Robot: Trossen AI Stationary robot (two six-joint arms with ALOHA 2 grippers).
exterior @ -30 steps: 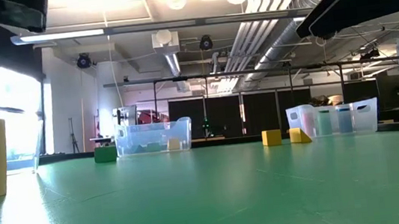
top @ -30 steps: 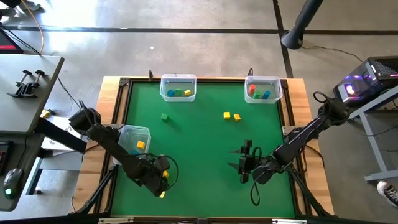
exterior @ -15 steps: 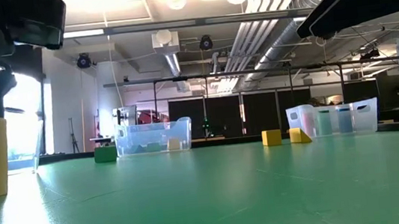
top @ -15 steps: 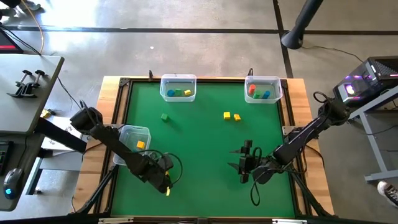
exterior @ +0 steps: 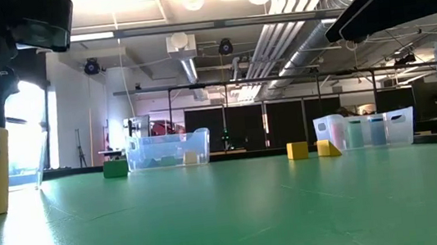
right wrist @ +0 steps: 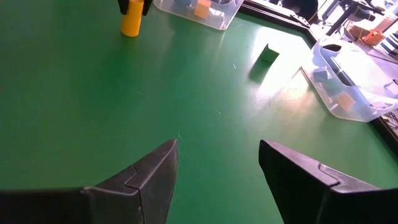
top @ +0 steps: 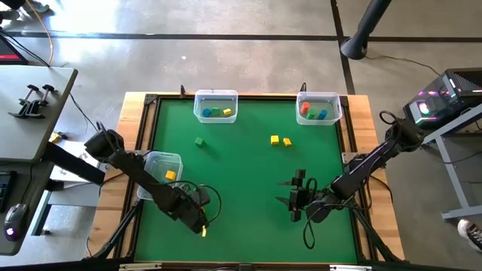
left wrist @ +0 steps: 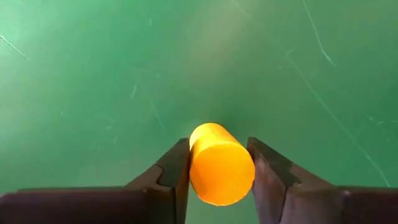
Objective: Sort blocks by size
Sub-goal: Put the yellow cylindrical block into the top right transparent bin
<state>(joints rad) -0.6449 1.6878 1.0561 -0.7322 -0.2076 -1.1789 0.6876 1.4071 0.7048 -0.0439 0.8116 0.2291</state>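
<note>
Sorting is partly done, I judge: three clear plastic rectangular bins hold blocks, two on the far edge of the green desk (top: 248, 165) and one (top: 160, 167) at the left edge. Loose on the desk lie a small green cube (top: 199, 141) and two small yellow blocks (top: 280, 140) toward the far side. My left fingers (left wrist: 221, 168) press both flanks of a yellow-orange cylinder (left wrist: 219, 163) near the near-left corner; it looks smooth and solid, seemingly upright on the felt. My right fingers (right wrist: 217, 165) stand apart, holding nothing, near the near-right part of the desk.
</note>
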